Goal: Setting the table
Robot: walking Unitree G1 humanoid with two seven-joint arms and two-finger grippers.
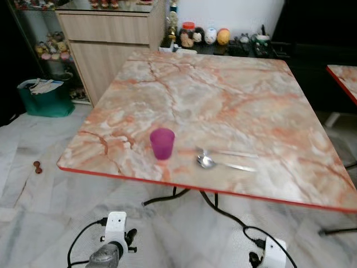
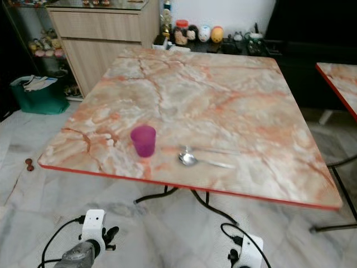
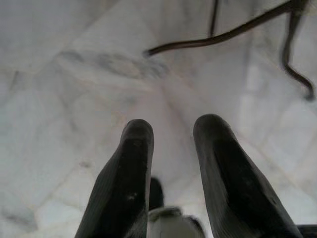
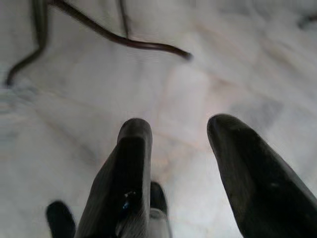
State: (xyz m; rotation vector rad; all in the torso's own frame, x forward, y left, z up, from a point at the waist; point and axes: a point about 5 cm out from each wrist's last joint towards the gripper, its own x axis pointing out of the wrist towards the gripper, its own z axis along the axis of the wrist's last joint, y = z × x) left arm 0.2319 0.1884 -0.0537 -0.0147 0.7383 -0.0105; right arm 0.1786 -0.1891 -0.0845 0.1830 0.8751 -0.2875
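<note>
You have one purple cup (image 1: 162, 143), one fork and one spoon (image 1: 223, 162) on the desk (image 1: 234, 100), ahead of and above both end effectors: left end effector (image 3: 171, 134) and right end effector (image 4: 178, 134) hang parted, empty, over the floor (image 3: 59, 99).

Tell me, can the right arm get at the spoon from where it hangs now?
Probably yes. The spoon lies near the table's front edge, a fork just behind it, the purple cup off to its left. The right gripper hangs open below the edge, so it must rise first.
</note>
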